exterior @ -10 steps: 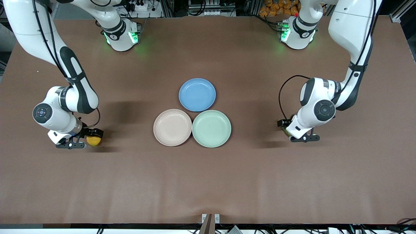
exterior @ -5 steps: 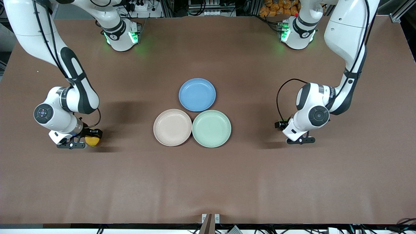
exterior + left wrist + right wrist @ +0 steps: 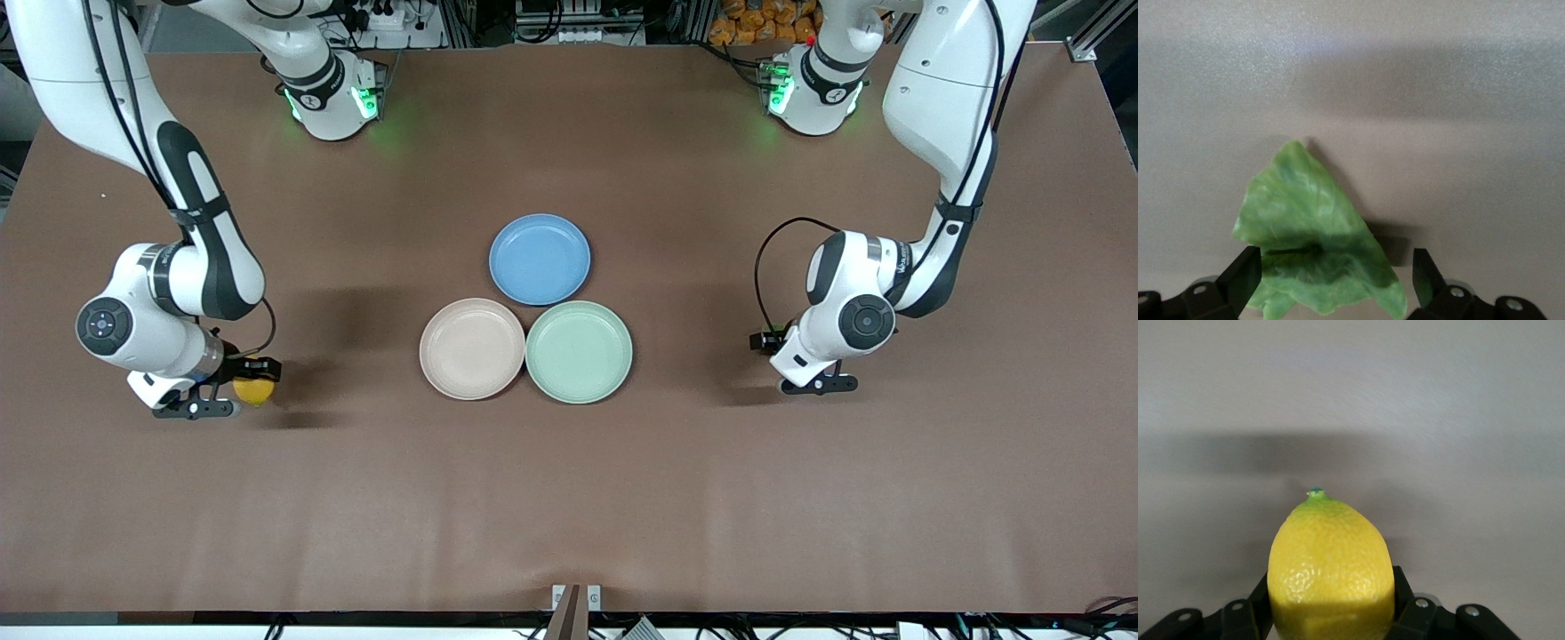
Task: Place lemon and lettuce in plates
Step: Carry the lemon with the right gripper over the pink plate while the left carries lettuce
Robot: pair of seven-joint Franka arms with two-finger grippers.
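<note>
Right wrist view shows our right claw [image 3: 1331,613] pinching the lemon [image 3: 1331,567] above the counter [image 3: 569,498]. Our left claw [image 3: 1335,283] straddles the lettuce [image 3: 1315,233], fingers spread; the limp leaf could slip out, missing the plates [image 3: 472,348].

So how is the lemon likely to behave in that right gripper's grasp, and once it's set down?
The lemon looks firm, so the right gripper, whose fingers press its sides, should hold it without squashing it. Its smooth rounded rind might let it slip or twist. Being oval, it will probably roll a little once released on a shallow plate.
</note>
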